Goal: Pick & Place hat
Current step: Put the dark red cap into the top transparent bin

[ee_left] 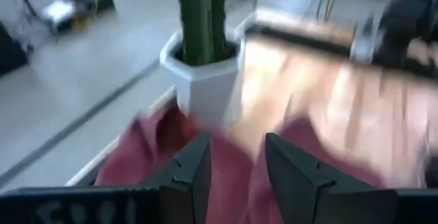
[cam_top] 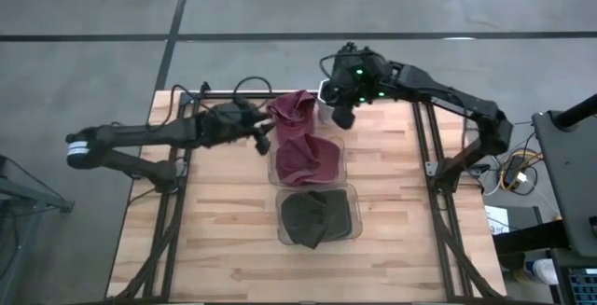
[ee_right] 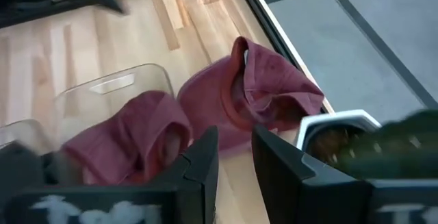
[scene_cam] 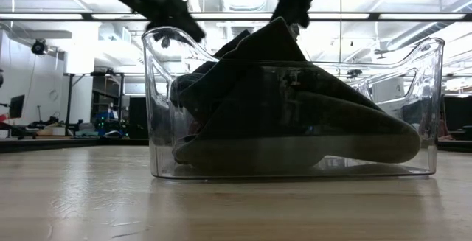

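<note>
A maroon hat (cam_top: 291, 111) lies crumpled on the table near its far edge, beside a white plant pot (ee_left: 205, 80). It also shows in the left wrist view (ee_left: 147, 152) and the right wrist view (ee_right: 270, 90). My left gripper (cam_top: 262, 140) hovers open at the hat's left side, its fingers (ee_left: 236, 176) pointing at the cloth. My right gripper (cam_top: 341, 114) is open to the hat's right, above the pot, and looks down on the hat past its fingers (ee_right: 235, 162). Neither holds anything.
Two clear bins stand in a row toward the near edge. The farther bin (cam_top: 340, 146) holds a second maroon hat (ee_right: 130, 138), and the nearer bin (scene_cam: 155, 108) holds a dark olive hat (cam_top: 315, 216). The white pot (ee_right: 335, 131) with a green cactus stands close under the right gripper.
</note>
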You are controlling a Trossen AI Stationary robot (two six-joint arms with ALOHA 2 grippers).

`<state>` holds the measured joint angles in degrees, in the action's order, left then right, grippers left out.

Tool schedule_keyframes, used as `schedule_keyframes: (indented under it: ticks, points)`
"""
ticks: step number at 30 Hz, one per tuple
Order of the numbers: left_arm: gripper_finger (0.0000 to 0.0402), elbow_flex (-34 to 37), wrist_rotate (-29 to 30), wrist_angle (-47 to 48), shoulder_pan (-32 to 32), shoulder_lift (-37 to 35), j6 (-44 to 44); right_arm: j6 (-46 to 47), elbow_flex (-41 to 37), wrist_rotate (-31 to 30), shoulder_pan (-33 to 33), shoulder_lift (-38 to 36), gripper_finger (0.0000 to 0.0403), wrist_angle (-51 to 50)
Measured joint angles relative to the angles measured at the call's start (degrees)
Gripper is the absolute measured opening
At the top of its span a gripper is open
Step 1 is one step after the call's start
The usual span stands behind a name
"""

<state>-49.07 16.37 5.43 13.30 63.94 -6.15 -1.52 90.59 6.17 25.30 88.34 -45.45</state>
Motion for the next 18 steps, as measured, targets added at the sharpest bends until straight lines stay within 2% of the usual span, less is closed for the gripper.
schedule_keyframes:
  ticks: [3,6,10,12,15,18]
  points:
    - [0.0130,2.7,0.8,-14.4,2.2,2.4,-0.3,0.0,0.0,0.1,-0.2,-3.6,0.0080,-2.7]
    - [0.0130,3.6,5.0,-22.1,3.1,4.3,-4.8,-0.2,0.0,0.0,-0.2,-7.4,0.0075,-3.2]
    - [0.0130,3.6,5.6,-22.6,3.0,5.2,-17.8,-0.2,0.0,0.0,-0.2,-12.3,0.0070,-3.2]
    - [0.0130,3.3,7.7,-25.4,3.6,5.7,-18.7,-0.8,0.0,0.0,-0.2,-14.2,0.0068,-3.2]
    - [0.0130,3.1,14.5,-29.8,4.7,6.0,-17.9,-2.0,0.0,-0.1,-0.2,-16.5,0.0069,-3.2]
    - [0.0130,0.6,20.7,-26.2,5.2,6.1,-19.1,-2.9,0.0,-0.2,-0.2,-17.7,0.0072,-3.2]
